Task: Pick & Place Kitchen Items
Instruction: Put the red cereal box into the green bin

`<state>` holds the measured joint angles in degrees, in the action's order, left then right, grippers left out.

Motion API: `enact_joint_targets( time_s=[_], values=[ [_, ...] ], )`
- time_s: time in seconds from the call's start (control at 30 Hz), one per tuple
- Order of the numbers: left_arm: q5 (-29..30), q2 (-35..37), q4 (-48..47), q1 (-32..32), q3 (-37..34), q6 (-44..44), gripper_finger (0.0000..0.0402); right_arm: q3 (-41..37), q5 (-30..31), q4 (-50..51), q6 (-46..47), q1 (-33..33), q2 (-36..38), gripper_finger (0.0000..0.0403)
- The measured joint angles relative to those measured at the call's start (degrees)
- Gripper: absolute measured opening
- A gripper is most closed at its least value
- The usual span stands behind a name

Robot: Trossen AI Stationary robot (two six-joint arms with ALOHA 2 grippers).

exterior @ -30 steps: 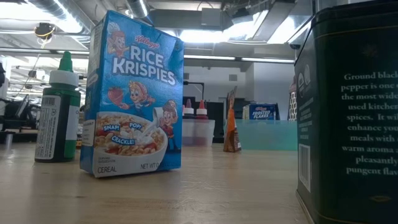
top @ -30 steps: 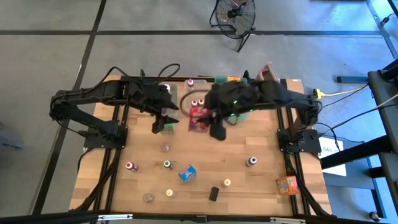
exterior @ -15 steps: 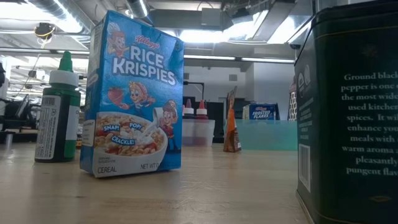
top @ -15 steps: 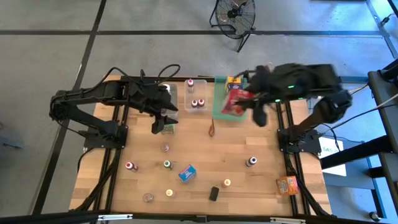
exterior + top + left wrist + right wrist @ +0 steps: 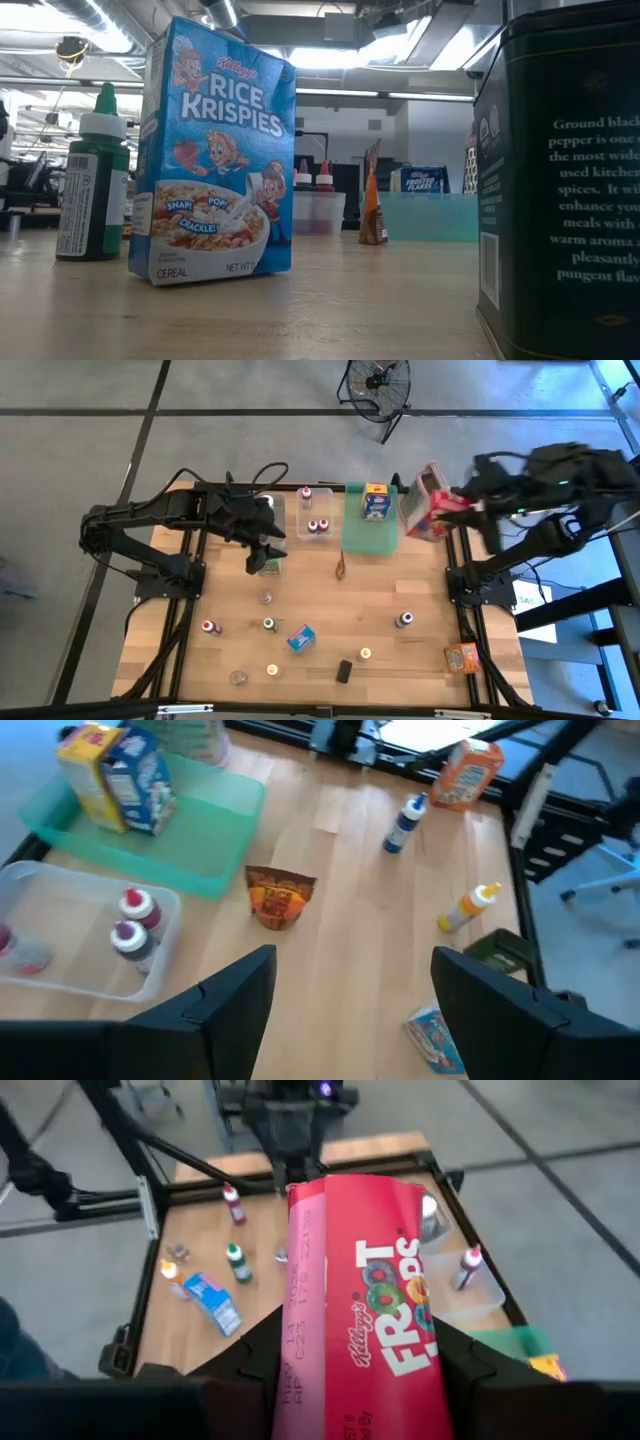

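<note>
Right pincer (image 5: 462, 505) clenched on red Froot Loops box (image 5: 428, 512), up over counter's (image 5: 330, 610) far right part. Could drop off the edge if grip slips. Left pincer (image 5: 262, 552) spread, idle.

Even overhead light, motion-blurred right arm (image 5: 540, 480), soft shadows.

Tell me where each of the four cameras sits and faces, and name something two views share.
High: overhead, straight down on the table and both arms.
Low: at tabletop height, facing the Rice Krispies box; no arm shows.
Left wrist: on the left arm, past its open left pincer, over the green tray.
Right wrist: on the right arm; right pincer grips the Froot Loops box.
Shared: the tray also appears from above.
</note>
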<state>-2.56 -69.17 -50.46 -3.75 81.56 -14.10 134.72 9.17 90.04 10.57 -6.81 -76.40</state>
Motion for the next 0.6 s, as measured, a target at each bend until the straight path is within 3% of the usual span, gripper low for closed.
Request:
enact_joint_targets(
  time_s=[0.33,0.6],
  values=[
    [4.04,-0.04,0.02,0.0,0.0,-6.85,0.0263,-1.93,1.75,-0.06,-3.46,0.02,14.1,0.0147],
    [4.2,-0.04,0.02,0.0,0.0,-9.39,0.0263,-20.42,5.47,-0.03,4.49,0.02,30.56,0.0147]
  ],
)
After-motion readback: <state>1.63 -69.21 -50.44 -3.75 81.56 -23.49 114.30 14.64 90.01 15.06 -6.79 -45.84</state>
